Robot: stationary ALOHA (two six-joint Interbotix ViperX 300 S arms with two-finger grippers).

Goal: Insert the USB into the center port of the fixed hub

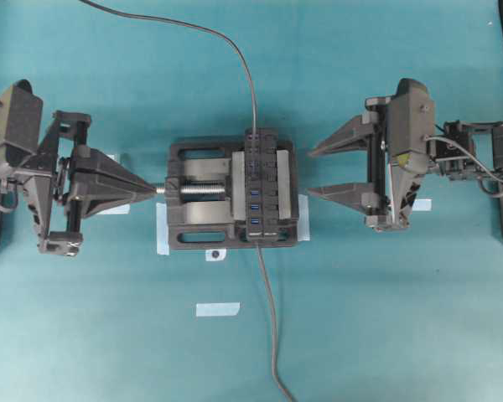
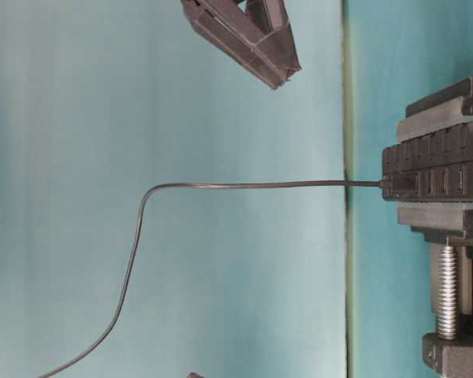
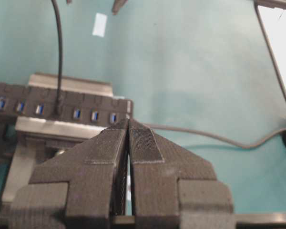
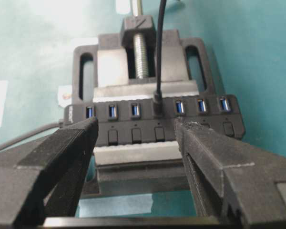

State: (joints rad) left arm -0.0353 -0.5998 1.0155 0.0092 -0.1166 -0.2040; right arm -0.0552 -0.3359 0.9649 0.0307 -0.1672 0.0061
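Observation:
The fixed hub (image 1: 268, 180) is a long black bar clamped across the vise. The USB (image 4: 158, 101) stands plugged into the center port, the fourth slot of the blue row, and is also visible in the left wrist view (image 3: 58, 109). Its thin cable (image 1: 250, 92) runs off to the far edge. My right gripper (image 1: 312, 172) hovers just right of the hub, open and holding nothing; in its wrist view (image 4: 136, 124) the fingers frame the hub's buttons. My left gripper (image 1: 155, 191) is shut and empty, its tip (image 3: 128, 121) at the end of the vise screw.
The black vise (image 1: 193, 222) with its silver screw (image 1: 203, 190) holds the hub at the table's middle. The hub's own grey lead (image 1: 272, 335) trails toward the near edge. Pale tape strips (image 1: 217, 309) lie on the teal mat.

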